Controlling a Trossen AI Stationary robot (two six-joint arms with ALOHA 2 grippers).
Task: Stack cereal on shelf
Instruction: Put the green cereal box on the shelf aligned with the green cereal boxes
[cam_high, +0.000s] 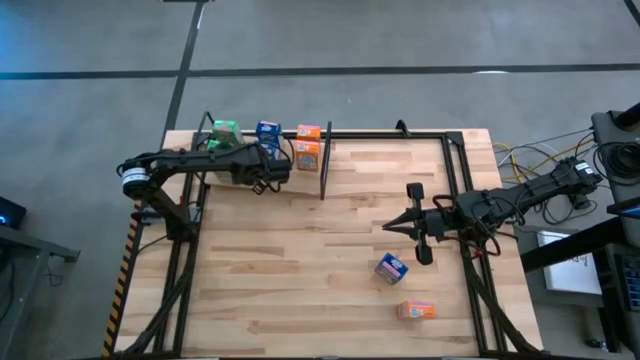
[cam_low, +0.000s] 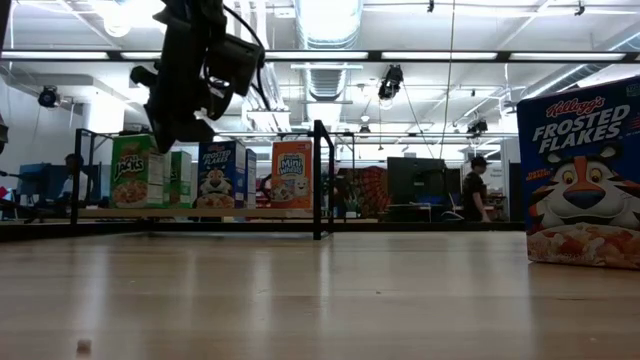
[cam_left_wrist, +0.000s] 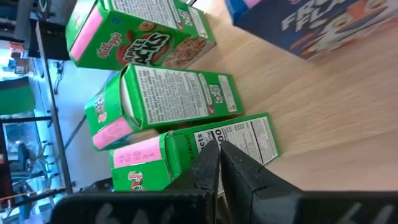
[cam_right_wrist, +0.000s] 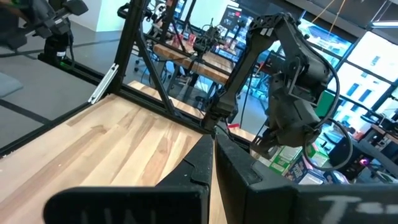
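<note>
Looming at the right edge of the low view, a blue Frosted Flakes box (cam_low: 583, 176) stands on the wooden tabletop (cam_low: 320, 300), nearest that camera; from above it is the loose blue box (cam_high: 392, 267) lying just in front of the right gripper (cam_high: 388, 227), with an orange box (cam_high: 416, 310) a little farther toward the near edge. Both of these are still off the shelf (cam_high: 380, 150), the far strip of plank behind the black frame, split by a black upright divider rod (cam_high: 325, 160). On the shelf's left part stand the green boxes (cam_high: 224, 133), two blue boxes (cam_high: 267, 131) and orange boxes (cam_high: 308, 143), the last just beside the divider. Left gripper (cam_high: 282, 172) hovers over the table near that row with its jaws pressed together on nothing; its wrist view shows three green boxes (cam_left_wrist: 168, 93) just ahead of the closed tips. Right gripper is likewise shut and empty, pointing across the table's middle. I judge the task to be between placements, with most boxes shelved and two left out. Next, I think, the right claw must open, come down over the loose blue box, close on it, and carry it to the blue stack.
</note>
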